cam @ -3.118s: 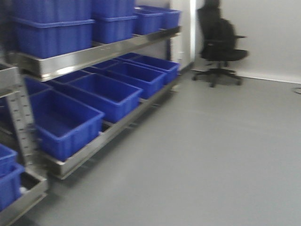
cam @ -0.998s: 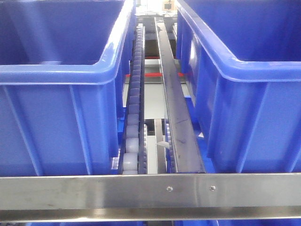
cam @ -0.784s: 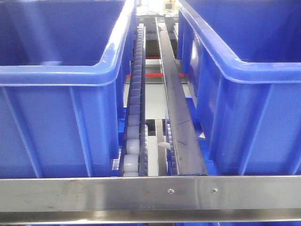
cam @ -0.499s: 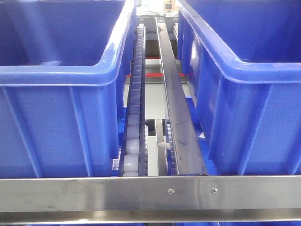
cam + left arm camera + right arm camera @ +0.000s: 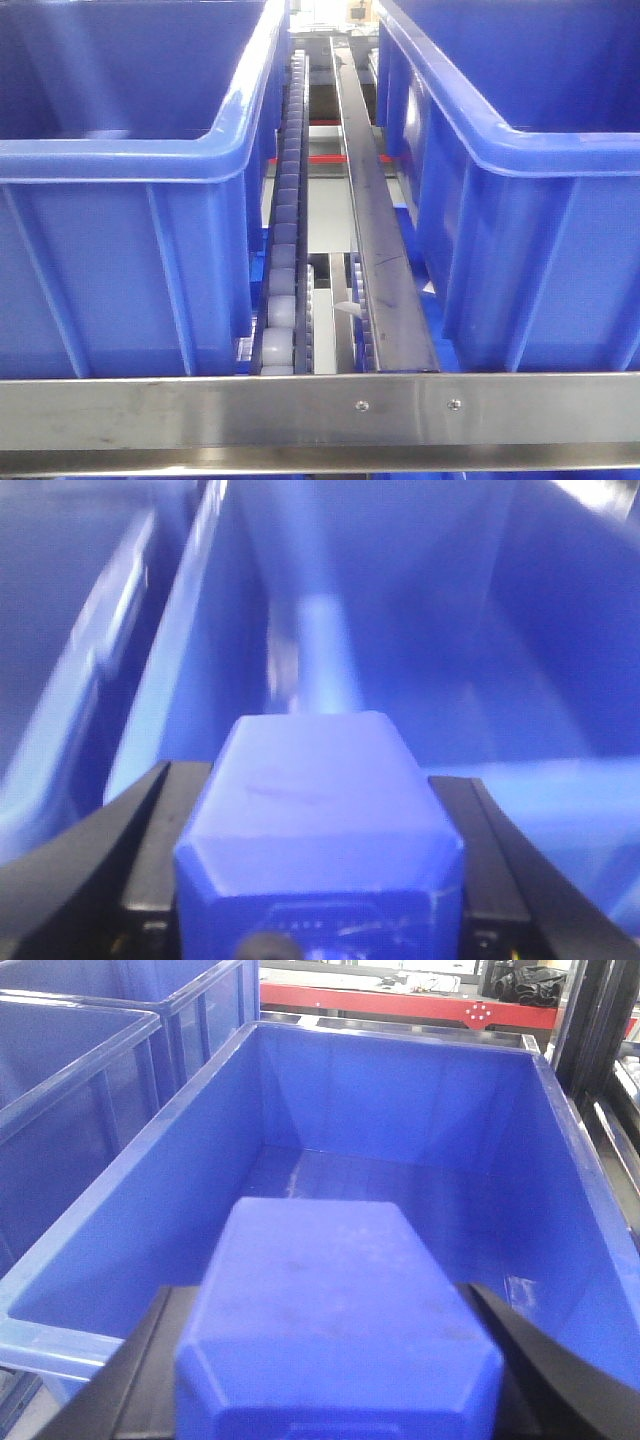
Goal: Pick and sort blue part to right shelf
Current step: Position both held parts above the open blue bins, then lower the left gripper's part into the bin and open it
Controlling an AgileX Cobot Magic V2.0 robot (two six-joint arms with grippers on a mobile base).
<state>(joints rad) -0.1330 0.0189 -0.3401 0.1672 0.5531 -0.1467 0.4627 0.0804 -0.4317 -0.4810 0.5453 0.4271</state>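
In the left wrist view a matte blue part with sloped shoulders sits between black fingers; my left gripper is shut on it over the blurred inside of a blue bin. A second blue part fills the right wrist view, and my right gripper is shut on it above the near end of a large blue bin. The front view shows the right shelf close up: steel crossbar with two screws, white roller track and a bin on each side. Neither gripper appears there.
A left bin and a right bin flank a steel divider rail. Another blue bin stands left of the one under my right gripper. A red beam runs behind it, and dark uprights rise at right.
Six seconds ago the front view showed the racks, floor and a chair from afar; now it is close against the crossbar. Over the last second the view barely shifted.
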